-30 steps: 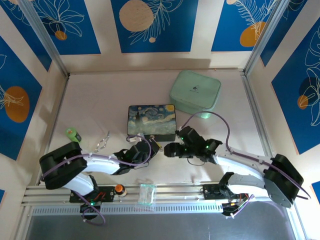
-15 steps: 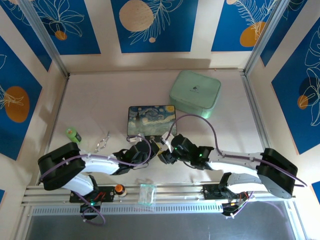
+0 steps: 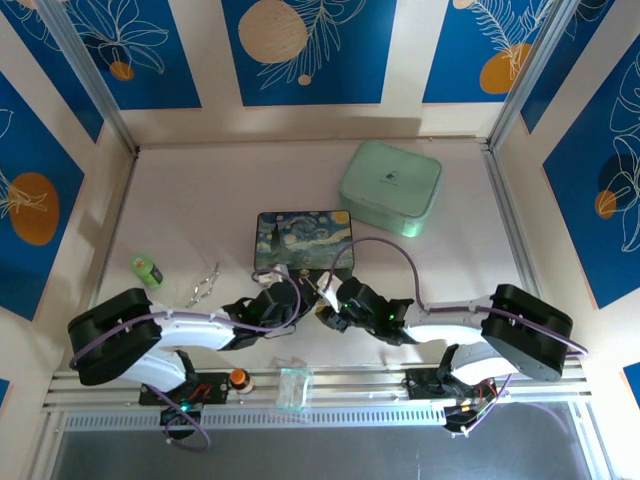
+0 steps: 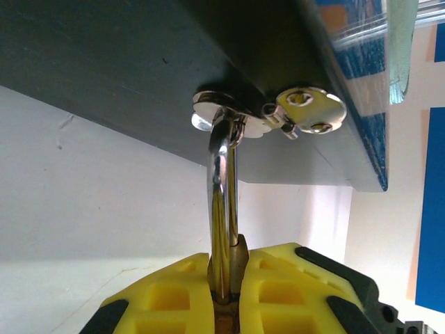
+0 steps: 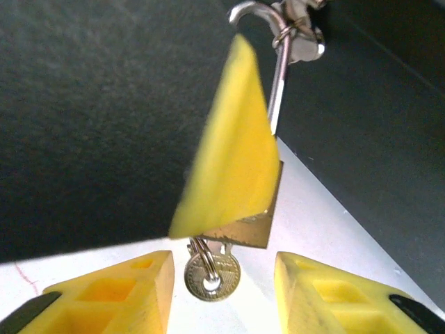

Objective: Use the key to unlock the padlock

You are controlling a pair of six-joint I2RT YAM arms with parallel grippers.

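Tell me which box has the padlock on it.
The painted night-sky box, where the padlock hangs from its clasp; the plain mint-green case lies farther back.

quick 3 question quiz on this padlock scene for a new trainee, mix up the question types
1. True or false: the key hangs right below the padlock body.
2. The left gripper is clamped on: A the padlock, B the key, C nothing.
3. In a few words: how does the right gripper stand relative to the key?

Key: 1 true; 2 A; 3 open, one finger on each side of the key, not touching it.
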